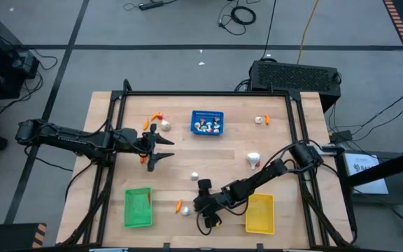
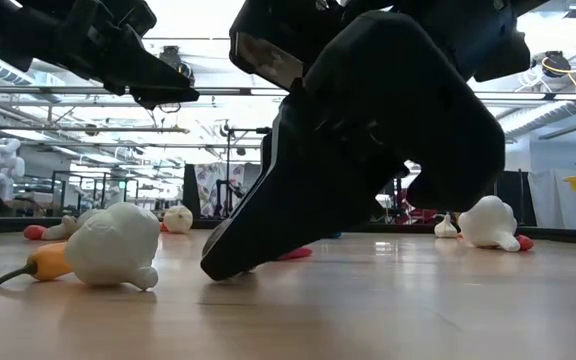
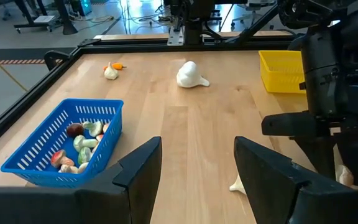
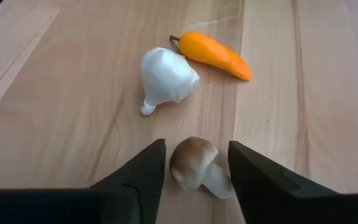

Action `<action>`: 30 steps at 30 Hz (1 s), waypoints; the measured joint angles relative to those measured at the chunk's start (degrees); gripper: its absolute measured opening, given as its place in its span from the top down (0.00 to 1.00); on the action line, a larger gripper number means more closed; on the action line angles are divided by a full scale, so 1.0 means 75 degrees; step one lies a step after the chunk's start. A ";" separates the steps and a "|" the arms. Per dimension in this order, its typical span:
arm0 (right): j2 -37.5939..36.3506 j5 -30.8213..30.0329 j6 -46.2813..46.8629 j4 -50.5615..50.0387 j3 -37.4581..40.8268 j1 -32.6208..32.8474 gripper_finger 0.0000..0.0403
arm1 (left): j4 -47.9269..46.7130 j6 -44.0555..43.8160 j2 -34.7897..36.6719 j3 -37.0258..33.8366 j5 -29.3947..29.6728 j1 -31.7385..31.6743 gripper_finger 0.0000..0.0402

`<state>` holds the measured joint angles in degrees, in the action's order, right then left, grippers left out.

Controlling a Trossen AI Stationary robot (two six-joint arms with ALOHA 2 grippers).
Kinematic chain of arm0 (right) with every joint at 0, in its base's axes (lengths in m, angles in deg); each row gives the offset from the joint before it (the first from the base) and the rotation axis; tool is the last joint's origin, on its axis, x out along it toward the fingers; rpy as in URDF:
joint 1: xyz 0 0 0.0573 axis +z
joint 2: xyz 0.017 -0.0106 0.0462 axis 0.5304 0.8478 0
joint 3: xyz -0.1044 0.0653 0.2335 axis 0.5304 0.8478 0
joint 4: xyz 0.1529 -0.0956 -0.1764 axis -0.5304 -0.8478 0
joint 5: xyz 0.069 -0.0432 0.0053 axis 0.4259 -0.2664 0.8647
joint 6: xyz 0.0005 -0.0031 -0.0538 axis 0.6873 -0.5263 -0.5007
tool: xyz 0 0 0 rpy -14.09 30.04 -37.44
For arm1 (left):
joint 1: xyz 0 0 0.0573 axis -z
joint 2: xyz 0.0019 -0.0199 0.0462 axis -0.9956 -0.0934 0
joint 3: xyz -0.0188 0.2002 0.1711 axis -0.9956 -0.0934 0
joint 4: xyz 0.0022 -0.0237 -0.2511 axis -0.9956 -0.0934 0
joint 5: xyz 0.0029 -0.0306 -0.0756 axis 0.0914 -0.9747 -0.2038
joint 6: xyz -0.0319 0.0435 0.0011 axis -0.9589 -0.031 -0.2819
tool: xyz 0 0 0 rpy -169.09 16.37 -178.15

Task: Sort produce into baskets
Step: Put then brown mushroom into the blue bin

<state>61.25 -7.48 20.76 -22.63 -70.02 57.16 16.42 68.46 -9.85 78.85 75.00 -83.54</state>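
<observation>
My right gripper (image 4: 196,171) is low over the table's near middle, between the green basket (image 1: 138,207) and the yellow basket (image 1: 260,213). Its open fingers stand close on either side of a small brown-capped mushroom (image 4: 194,163) that lies on its side on the wood. Just beyond it lie a white garlic bulb (image 4: 166,76) and an orange pepper (image 4: 215,55). The blue basket (image 1: 207,123) at the far middle holds several small pieces. My left gripper (image 1: 161,149) hangs open and empty above the table's left middle. My right gripper comes at the mushroom slanting down from the table's right side, one finger beside the cap (image 4: 182,158) and one beside the stem (image 4: 219,182). The gaps are very narrow, and I cannot tell whether either finger touches it. The mushroom rests on the table.
More produce lies loose: a large garlic bulb (image 1: 254,159) right of centre, a small one (image 1: 195,176) mid-table, pieces by the far left (image 1: 156,120) and far right (image 1: 261,120). A black frame (image 1: 208,94) borders the table.
</observation>
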 joint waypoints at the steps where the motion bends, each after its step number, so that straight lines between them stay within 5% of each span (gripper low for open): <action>1: 0.0000 0.0000 0.0000 -0.0003 0.0000 0.0000 0.62 | 0.0003 0.0000 0.0000 0.0000 0.0000 0.0000 0.48; 10: -0.0231 0.0018 0.0003 -0.0012 0.0000 -0.0003 0.80 | 0.0003 0.0003 0.0000 0.0000 0.0000 0.0000 0.48; 30: -0.2546 -0.0011 -0.0083 -0.2353 -0.0003 -0.1113 0.80 | 0.0026 -0.0175 0.0000 0.0000 0.0000 0.0000 0.48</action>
<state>42.15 -7.57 20.13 -40.28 -70.04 48.81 16.62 67.14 -9.85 78.85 75.00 -83.54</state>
